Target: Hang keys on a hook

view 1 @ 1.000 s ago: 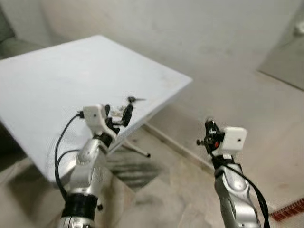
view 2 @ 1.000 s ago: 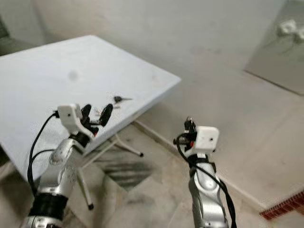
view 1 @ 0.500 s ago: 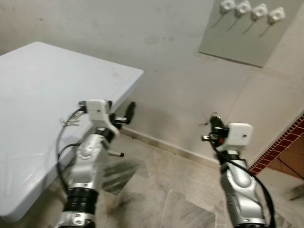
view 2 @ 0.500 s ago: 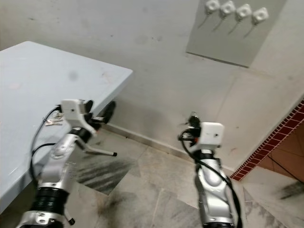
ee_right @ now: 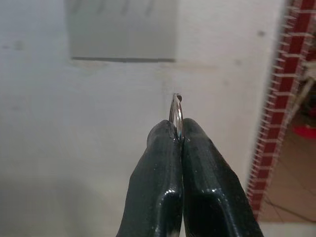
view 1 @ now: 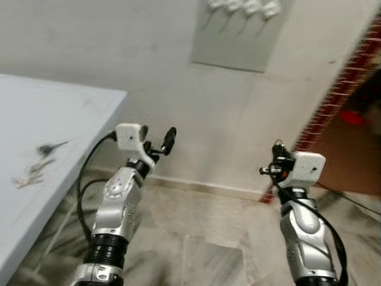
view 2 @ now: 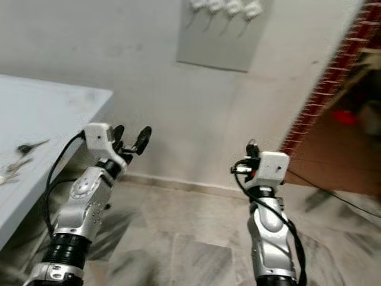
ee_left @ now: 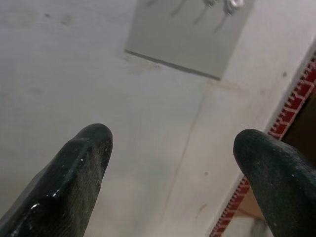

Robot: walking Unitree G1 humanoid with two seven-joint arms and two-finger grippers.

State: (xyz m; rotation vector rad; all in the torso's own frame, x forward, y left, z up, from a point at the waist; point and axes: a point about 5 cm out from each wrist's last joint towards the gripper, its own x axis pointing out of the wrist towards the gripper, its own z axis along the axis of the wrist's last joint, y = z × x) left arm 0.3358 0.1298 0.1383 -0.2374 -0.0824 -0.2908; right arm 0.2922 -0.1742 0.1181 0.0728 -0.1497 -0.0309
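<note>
Right gripper (ee_right: 178, 140) was raised in front of the wall, fingers pressed together on a thin metal key ring (ee_right: 176, 114) standing up between the tips; the keys themselves couldn't be made out; left gripper (ee_left: 170, 163) was held up to the left, fingers spread wide, nothing in them; row of white hooks (view 1: 244, 6) sat high on a grey panel (view 1: 232, 42) on the far wall, well apart from both grippers; other keys (view 1: 37, 161) lay on the white table (view 1: 65, 113) at the left; red brick edge (view 1: 339, 89) on the right.
</note>
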